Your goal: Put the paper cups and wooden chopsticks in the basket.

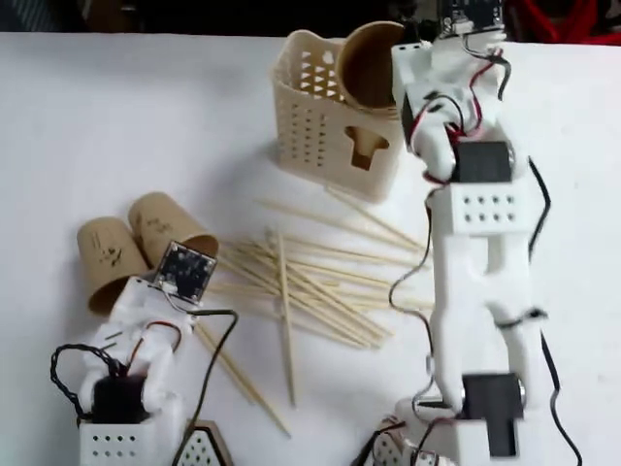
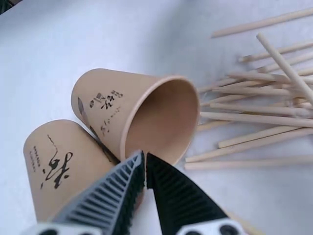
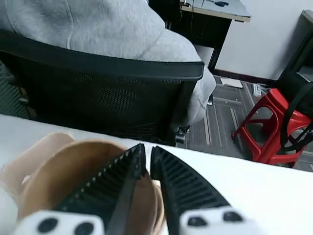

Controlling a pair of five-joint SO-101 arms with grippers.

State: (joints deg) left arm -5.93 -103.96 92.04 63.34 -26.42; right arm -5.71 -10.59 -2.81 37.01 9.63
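A white counter [image 1: 116, 126] is lit evenly and softly. Beyond its far edge a black mesh chair back [image 3: 98, 93] is seen — behind it a grey tiled floor [image 3: 225, 127], a red stool [image 3: 272, 110], a dark desk [image 3: 210, 24] and a pale wall [image 3: 264, 44].

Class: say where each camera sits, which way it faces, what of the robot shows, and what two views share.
High view: above the table, looking down; left arm, right arm, basket.
Left wrist view: on the left arm, facing two lying cups and chopsticks; own left gripper.
Right wrist view: on the right arm, facing a chair beyond the table; right gripper on a paper cup.
Shared: high and left wrist views show the lying cups, chopsticks.
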